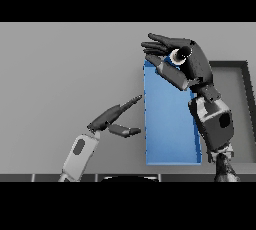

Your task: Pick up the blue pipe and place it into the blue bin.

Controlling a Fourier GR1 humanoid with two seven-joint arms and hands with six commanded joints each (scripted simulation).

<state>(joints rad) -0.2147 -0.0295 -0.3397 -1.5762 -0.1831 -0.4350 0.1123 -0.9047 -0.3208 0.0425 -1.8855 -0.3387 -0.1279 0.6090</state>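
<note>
Your right hand (186, 59) is up over the far end of the blue bin (170, 139), fingers stretched left and thumb folded in, pinching what looks like the blue pipe (180, 54). You only get the end-on view: a pale ring with a dark bore, plus a sliver of blue at the hand's left edge that could be pipe or bin wall, can't tell which. The rest is hidden by the palm.

The left hand (112, 119) is idle near the bin's left wall, fingers straight and relaxed, holding nothing, just apart from the wall.

A dark grey tray (245, 104) sits right of the bin, partly behind your forearm.

Handling, my read: rigid hollow tube, probably light, smooth and round, so it'll roll or slip in a loose pinch. Taking it mid-length across the barrel looks safest; the present hold seems nearer one end, so expect it to tip.

The pipe is over the bin, so releasing low over the middle should keep it from bouncing or rolling out over a wall.
</note>
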